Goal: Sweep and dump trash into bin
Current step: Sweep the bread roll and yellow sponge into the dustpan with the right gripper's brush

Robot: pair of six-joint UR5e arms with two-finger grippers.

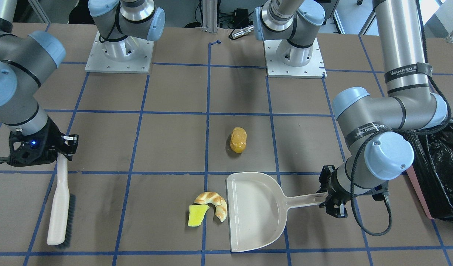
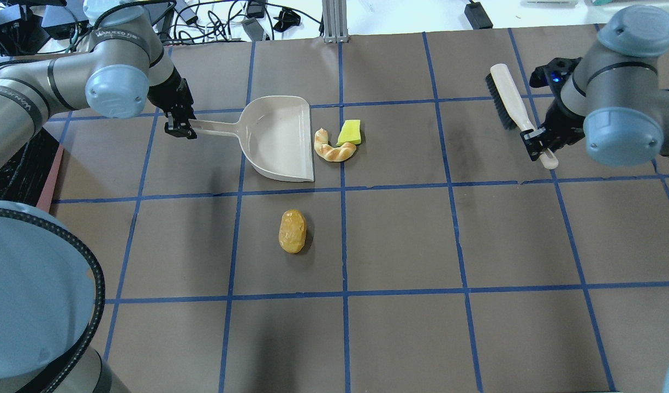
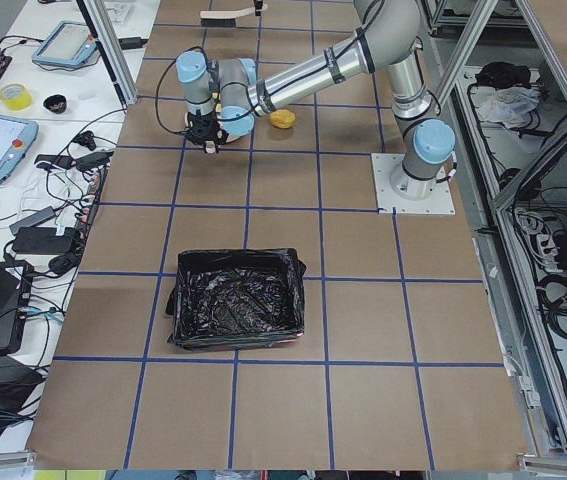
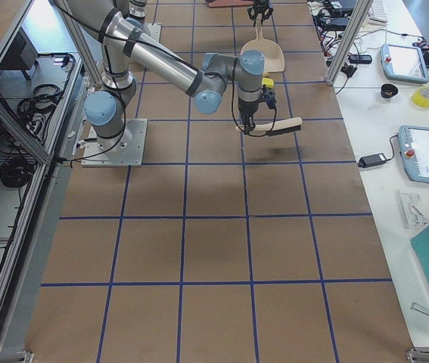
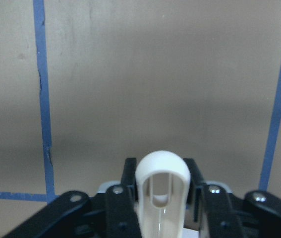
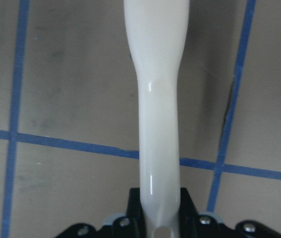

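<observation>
My left gripper [image 2: 181, 126] is shut on the handle of the beige dustpan [image 2: 280, 139], which sits low and flat over the table. Its open edge faces the tan-and-white croissant piece [image 2: 333, 150], which almost touches it. The yellow spongy wedge [image 2: 349, 132] lies just beyond the croissant. The golden-brown roll [image 2: 292, 231] lies alone, nearer the robot. My right gripper [image 2: 536, 143] is shut on the handle of a white brush [image 2: 509, 103] with black bristles, held above the table far to the right. The bin [image 3: 238, 312], lined with a black bag, stands at the table's left end.
The brown tabletop [image 2: 422, 245] carries a grid of blue tape. The two arm bases [image 1: 119, 55] stand on metal plates at the robot side. Cables and gear [image 2: 247, 22] lie beyond the far edge. The bin's pink wall [image 1: 420, 192] is close beside my left arm.
</observation>
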